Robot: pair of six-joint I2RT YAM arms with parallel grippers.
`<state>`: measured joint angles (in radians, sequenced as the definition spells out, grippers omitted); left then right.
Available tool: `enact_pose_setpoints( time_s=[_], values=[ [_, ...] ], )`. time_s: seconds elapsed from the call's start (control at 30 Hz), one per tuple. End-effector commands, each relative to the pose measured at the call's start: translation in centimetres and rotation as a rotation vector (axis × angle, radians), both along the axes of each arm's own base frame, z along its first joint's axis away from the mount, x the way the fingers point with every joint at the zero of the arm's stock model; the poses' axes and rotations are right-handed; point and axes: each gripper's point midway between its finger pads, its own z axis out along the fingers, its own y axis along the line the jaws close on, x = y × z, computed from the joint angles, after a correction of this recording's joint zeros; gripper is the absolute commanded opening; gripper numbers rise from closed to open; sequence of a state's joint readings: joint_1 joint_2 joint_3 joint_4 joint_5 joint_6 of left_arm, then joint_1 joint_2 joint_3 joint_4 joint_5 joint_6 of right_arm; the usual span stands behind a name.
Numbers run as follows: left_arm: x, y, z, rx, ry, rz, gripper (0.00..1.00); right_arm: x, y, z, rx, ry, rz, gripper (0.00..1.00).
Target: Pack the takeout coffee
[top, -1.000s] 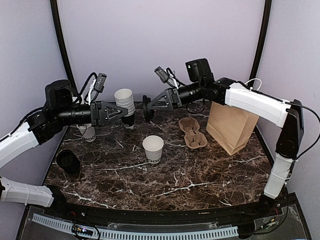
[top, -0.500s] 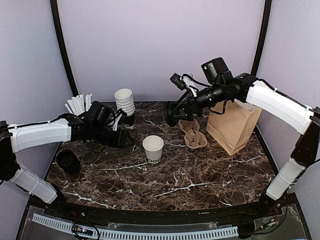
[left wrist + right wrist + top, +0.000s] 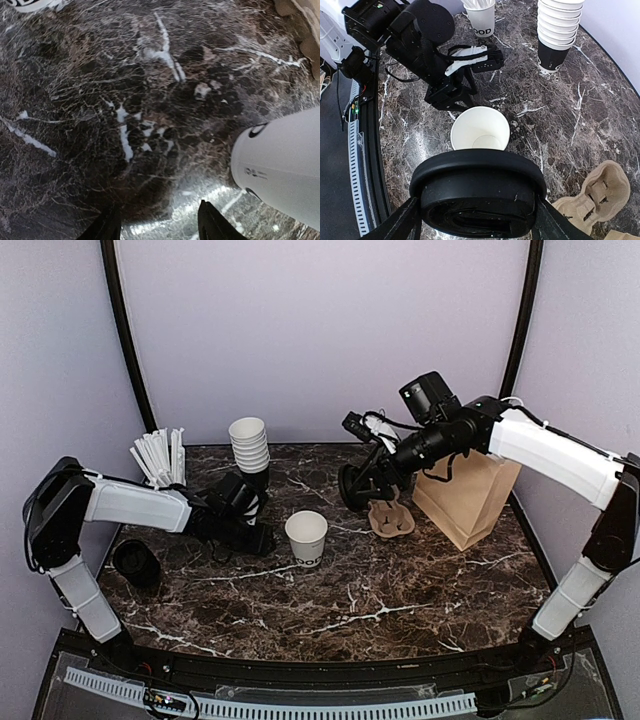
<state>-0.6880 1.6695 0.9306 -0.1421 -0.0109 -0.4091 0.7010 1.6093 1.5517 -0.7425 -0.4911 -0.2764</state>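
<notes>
The white cup (image 3: 306, 536) stands upright and uncapped near the middle of the table (image 3: 400, 600), mouth open; no capped coffee is present. Its black lid (image 3: 476, 172) is off the table, clamped by the rim in the right gripper (image 3: 476, 212). That gripper hangs above the table to the cup's right, near the cardboard cup carrier (image 3: 390, 513). The left gripper (image 3: 159, 224) lies low on the table just beside the cup on its left. Its fingers are parted with only bare marble between them, and the cup sits outside the jaws. Judged step: lidding, ahead of any packing. The next move calls for bringing the lid over the cup, levelling it, since it appears tilted in the overhead view, and pressing it down squarely. The light cup will likely need steadying, for which the left gripper would first have to close around its wall. The brown paper bag (image 3: 465, 495) stands upright at right rear, beside the carrier. A stack of lidless cups (image 3: 249, 445) and a cup of white sticks (image 3: 158, 455) stand at left rear. A dark round object (image 3: 135, 562) near the left edge could not be identified. Nothing stands between lid and cup; the left arm's closeness to the cup is the main collision risk.
</notes>
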Motion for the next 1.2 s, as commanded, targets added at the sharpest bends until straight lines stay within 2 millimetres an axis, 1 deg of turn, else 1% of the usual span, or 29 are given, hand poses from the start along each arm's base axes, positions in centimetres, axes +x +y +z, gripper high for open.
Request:
enact_pose_setpoints(
  time_s=[0.0,0.03,0.07,0.1,0.13,0.17,0.33,0.47,0.5,0.53,0.57,0.6,0.63,0.67,0.73,0.9,1.03,1.17],
  values=[
    [2.5,-0.6,0.1,-0.067,-0.021,0.117,0.56,-0.1,-0.5,0.8,0.014,-0.022,-0.009,0.74],
    [2.7,-1.3,0.1,-0.097,-0.020,0.107,0.55,-0.1,-0.5,0.8,0.014,-0.022,-0.010,0.74],
    [2.7,-1.7,-0.6,-0.111,0.002,0.105,0.55,-0.1,-0.5,0.8,0.013,-0.025,-0.011,0.74],
    [2.6,-2.4,-0.6,-0.140,0.018,0.087,0.54,-0.1,-0.5,0.8,0.010,-0.026,-0.012,0.74],
    [2.6,-2.8,-1.0,-0.154,0.029,0.085,0.54,0.0,-0.6,0.8,0.007,-0.028,-0.014,0.74],
    [2.7,-3.5,-0.8,-0.183,0.029,0.072,0.53,0.0,-0.7,0.8,0.004,-0.034,-0.013,0.74],
    [2.7,-4.9,-1.5,-0.209,0.034,0.045,0.52,0.8,-1.2,1.2,-0.034,-0.094,-0.032,0.75],
    [2.6,-6.9,-1.6,-0.248,0.039,-0.005,0.52,1.2,-1.6,1.1,-0.066,-0.115,-0.035,0.75],
    [2.4,-7.4,-2.0,-0.245,0.045,-0.022,0.52,1.2,-1.7,1.0,-0.074,-0.111,-0.035,0.75],
    [2.4,-8.0,-1.7,-0.255,0.039,-0.037,0.52,1.2,-1.6,0.8,-0.077,-0.108,-0.032,0.75],
    [2.1,-8.5,-2.1,-0.250,0.043,-0.053,0.52,1.2,-1.6,0.7,-0.079,-0.104,-0.031,0.75],
    [2.1,-9.2,-1.9,-0.255,0.035,-0.074,0.52,1.1,-1.6,0.6,-0.082,-0.098,-0.029,0.75],
    [2.0,-9.5,-2.3,-0.250,0.041,-0.084,0.52,1.1,-1.6,0.5,-0.081,-0.093,-0.027,0.75],
    [1.9,-10.2,-2.0,-0.258,0.032,-0.105,0.52,1.0,-1.5,0.3,-0.080,-0.085,-0.023,0.75],
    [1.7,-11.1,-2.5,-0.253,0.037,-0.132,0.52,0.7,-1.5,0.1,-0.082,-0.073,-0.016,0.75],
    [1.0,-13.6,-2.1,-0.262,0.030,-0.203,0.52,0.2,-1.8,-0.3,-0.109,-0.061,0.009,0.75],
    [-0.4,-15.4,-2.1,-0.240,0.008,-0.274,0.52,-0.5,-2.2,-0.8,-0.140,-0.042,0.031,0.75],
    [-1.8,-17.0,-2.1,-0.263,0.002,-0.334,0.52,-1.5,-2.6,-2.1,-0.214,-0.018,0.064,0.75]
  ],
)
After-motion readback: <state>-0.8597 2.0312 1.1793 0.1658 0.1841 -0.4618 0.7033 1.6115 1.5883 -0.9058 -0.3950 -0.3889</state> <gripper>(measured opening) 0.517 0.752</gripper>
